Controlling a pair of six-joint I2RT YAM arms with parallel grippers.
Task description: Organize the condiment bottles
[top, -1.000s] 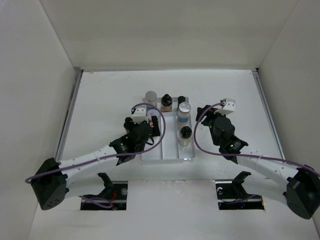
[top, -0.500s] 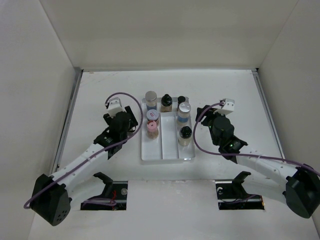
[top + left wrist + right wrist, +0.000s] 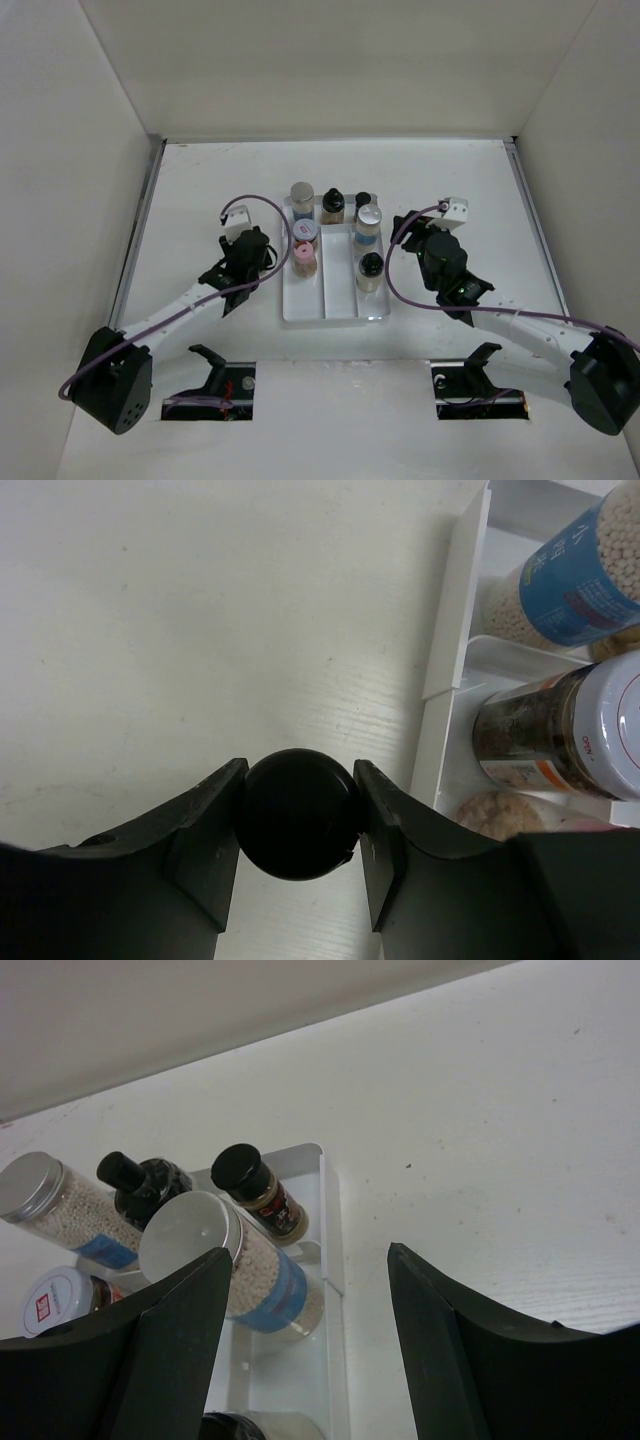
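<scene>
A black round cap of a condiment bottle (image 3: 297, 813) sits squeezed between the fingers of my left gripper (image 3: 298, 818), which is shut on it just left of the white tray (image 3: 455, 660). From above, the left gripper (image 3: 262, 252) hides that bottle. Several condiment bottles stand in the tray (image 3: 325, 310): a silver-capped jar (image 3: 302, 197), a black-capped bottle (image 3: 332, 205), a pink-capped one (image 3: 304, 257) and a silver-capped blue-label jar (image 3: 230, 1260). My right gripper (image 3: 308, 1272) hangs open and empty right of the tray, beside that jar.
White walls enclose the table on three sides. A metal rail (image 3: 140, 230) runs along the left edge. The front of the tray's left compartment holds no bottles. Both arm bases sit at the near edge.
The left arm swung from over the tray to its left side, then its jaws closed on the black-capped bottle. The right arm stayed put.
</scene>
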